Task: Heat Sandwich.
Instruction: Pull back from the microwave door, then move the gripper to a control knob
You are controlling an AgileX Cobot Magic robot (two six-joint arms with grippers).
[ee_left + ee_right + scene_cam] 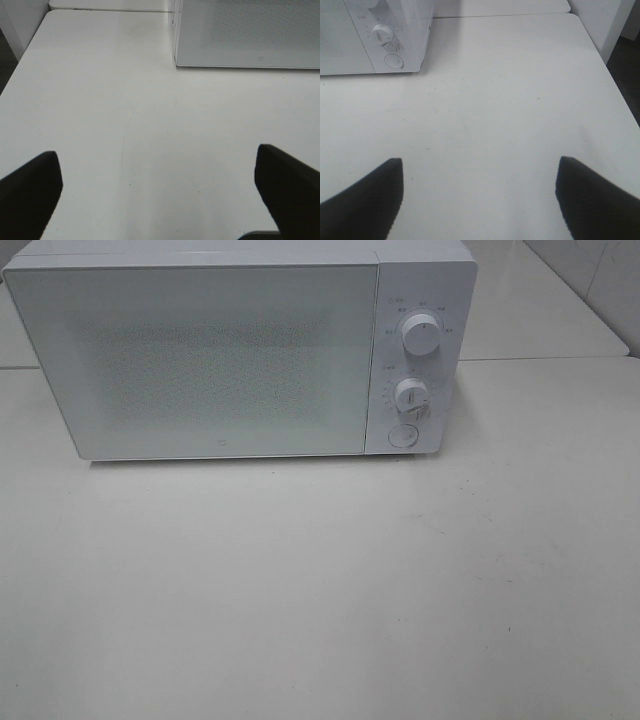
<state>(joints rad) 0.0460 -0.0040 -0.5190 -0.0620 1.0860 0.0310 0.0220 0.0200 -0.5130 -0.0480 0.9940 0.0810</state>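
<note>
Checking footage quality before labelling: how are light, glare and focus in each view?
Exterior high: soft even light, slightly hazy; microwave door looks speckled, upper dial markings unreadable. Left wrist: left gripper a dark, blurred silhouette, table near washed out. Right wrist: right gripper likewise dark and soft-edged.

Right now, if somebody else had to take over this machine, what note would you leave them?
Left tool: open, empty, above the table.
Right tool: open, empty, above the table.
Microwave: at the back of the table, door shut.
Sandwich: in no view; the door hides whether it is inside.
Done: cannot tell.
Left: probably check inside the microwave, then see to the knobs if the sandwich is there.
</note>
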